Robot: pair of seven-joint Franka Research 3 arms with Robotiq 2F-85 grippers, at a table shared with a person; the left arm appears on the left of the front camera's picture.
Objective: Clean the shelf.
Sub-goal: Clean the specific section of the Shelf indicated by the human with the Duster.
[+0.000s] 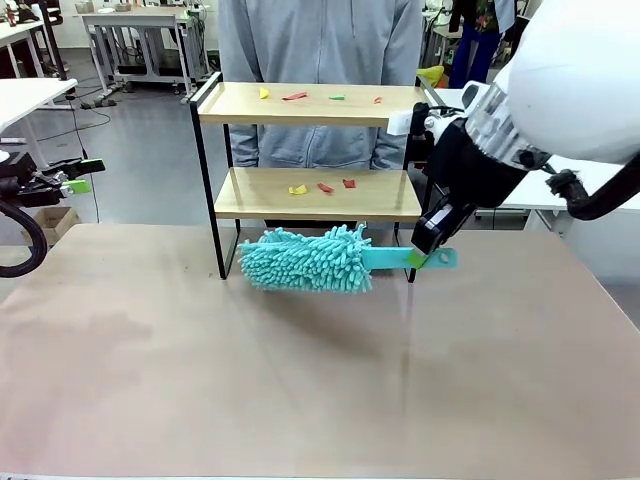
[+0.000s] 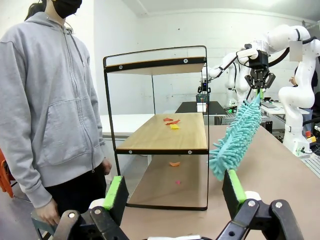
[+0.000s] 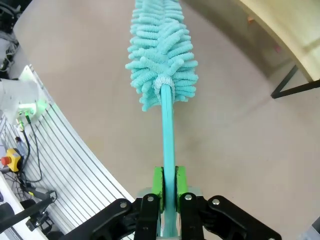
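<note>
Shelf [image 1: 250,195] just beyond right hand [image 1: 420,257]

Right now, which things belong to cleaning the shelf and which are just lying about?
Job: shelf; coloured scraps on both boards; teal duster; right gripper, shut on its handle.
Lying about: left gripper, open, off to the side; white tables behind.

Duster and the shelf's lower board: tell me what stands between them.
Nothing visible does. The right hand holds the duster in front of the shelf, and the lower board is open on that side. Only coloured scraps lie on it.
</note>
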